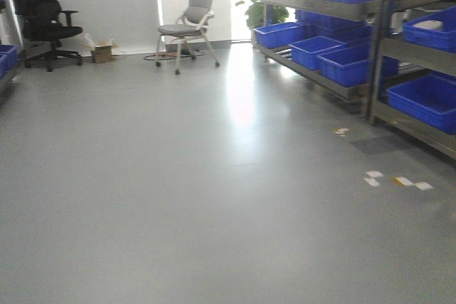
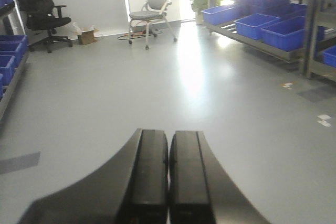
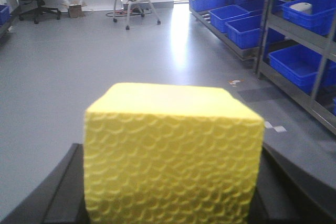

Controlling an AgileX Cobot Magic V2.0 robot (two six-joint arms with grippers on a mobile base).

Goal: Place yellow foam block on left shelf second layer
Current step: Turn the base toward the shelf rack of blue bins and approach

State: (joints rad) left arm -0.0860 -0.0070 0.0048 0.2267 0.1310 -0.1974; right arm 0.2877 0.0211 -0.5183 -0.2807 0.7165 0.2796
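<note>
The yellow foam block (image 3: 173, 156) fills the lower middle of the right wrist view, a bright yellow cube with a scalloped texture on its near face. My right gripper (image 3: 170, 182) is shut on it, black fingers (image 3: 60, 192) pressing both sides. My left gripper (image 2: 168, 177) is shut and empty, its two black pads touching, held above the bare grey floor. Neither gripper shows in the front view. A shelf with blue bins (image 2: 6, 61) stands at the left edge of the left wrist view.
Metal racks with blue bins (image 1: 356, 58) line the right side. A grey chair (image 1: 189, 26) and a black office chair (image 1: 43, 16) stand at the far wall, with a small cardboard box (image 1: 103, 51) between. White tape marks (image 1: 395, 179) lie on the floor.
</note>
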